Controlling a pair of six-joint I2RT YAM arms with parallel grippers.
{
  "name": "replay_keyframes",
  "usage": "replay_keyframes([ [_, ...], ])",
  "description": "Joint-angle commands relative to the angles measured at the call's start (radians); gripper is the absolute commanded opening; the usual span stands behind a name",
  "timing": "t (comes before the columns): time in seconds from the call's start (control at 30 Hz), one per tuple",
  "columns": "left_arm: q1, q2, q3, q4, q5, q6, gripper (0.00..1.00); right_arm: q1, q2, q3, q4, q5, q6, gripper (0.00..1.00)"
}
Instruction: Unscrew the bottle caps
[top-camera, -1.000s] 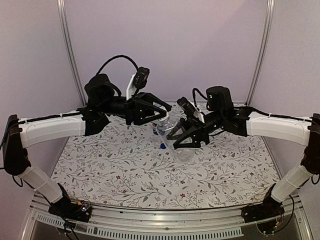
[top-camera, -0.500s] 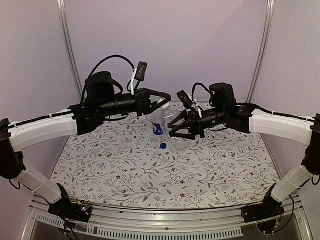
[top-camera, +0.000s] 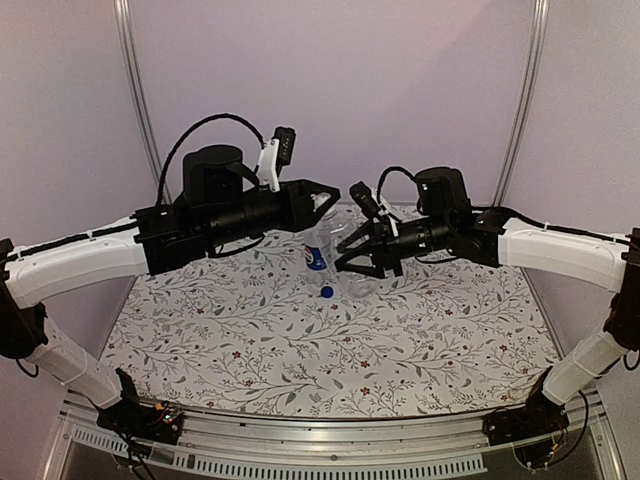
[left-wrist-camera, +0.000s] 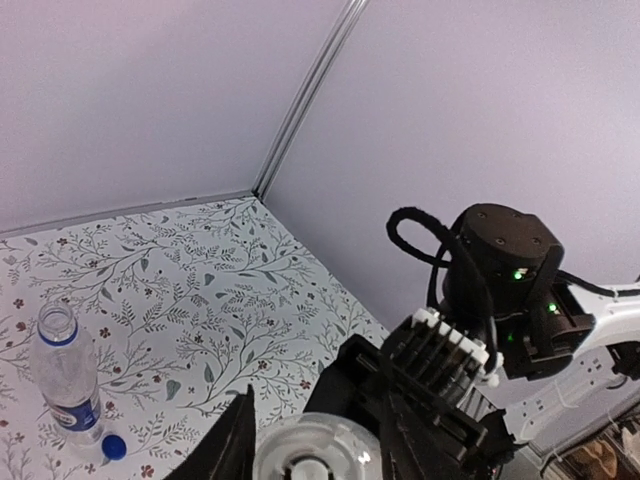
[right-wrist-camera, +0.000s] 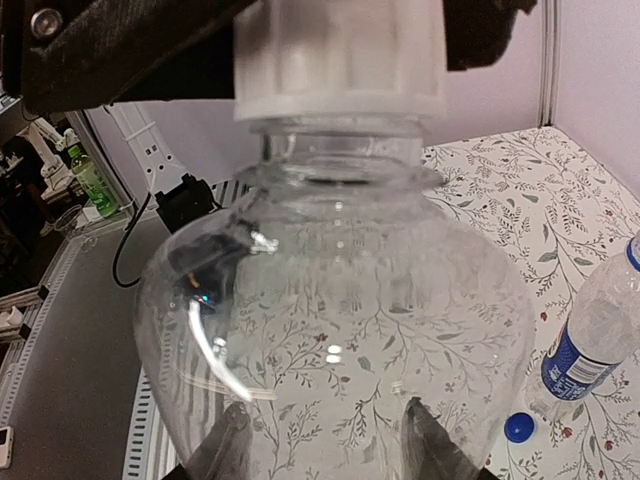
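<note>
The right gripper (top-camera: 361, 263) is clamped on the body of the unlabelled clear bottle (right-wrist-camera: 335, 330) and holds it upright above the table (top-camera: 220, 340), just right of centre in the top view. In the right wrist view one finger (right-wrist-camera: 228, 445) presses each lower flank of the bottle.

The left gripper (top-camera: 331, 201) reaches in from the left at neck height. Its jaws stand narrow, closed on either side of the pale cap (right-wrist-camera: 340, 55), which sits on the bottle's neck at the top of that view.

The labelled bottle (left-wrist-camera: 68, 385) stands upright on the table at the lower left of the left wrist view, with its mouth open. The blue cap (left-wrist-camera: 114, 447) lies on the table just beside its base. In the top view both sit at centre frame, below the two grippers.
</note>
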Motion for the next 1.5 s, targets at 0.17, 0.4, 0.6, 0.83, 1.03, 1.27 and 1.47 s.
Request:
replay_keyframes([
  [0.17,0.062,-0.048,-0.019,0.098,0.301,0.101,0.7,-0.004,-0.02,0.006,-0.01,-0.121,-0.029,0.48],
  [0.4,0.14,-0.06,-0.057,0.191,0.565,0.129,0.89,-0.004,-0.003,0.014,-0.008,-0.312,-0.046,0.48],
  [0.6,0.166,-0.032,-0.063,0.278,0.75,0.144,0.91,-0.004,0.0,0.02,0.008,-0.4,-0.041,0.48],
  [0.83,0.17,0.043,-0.068,0.476,0.977,0.082,0.89,-0.004,0.001,0.019,0.027,-0.454,-0.02,0.48],
  [1.03,0.169,0.086,-0.055,0.509,1.021,0.064,0.74,-0.004,-0.009,0.013,0.023,-0.455,-0.021,0.48],
  [1.27,0.169,0.115,-0.08,0.61,1.092,0.01,0.54,-0.004,-0.009,0.012,0.022,-0.455,-0.021,0.48],
  [1.47,0.168,0.129,-0.08,0.617,1.098,-0.003,0.38,-0.004,-0.01,0.012,0.022,-0.451,-0.021,0.48],
])
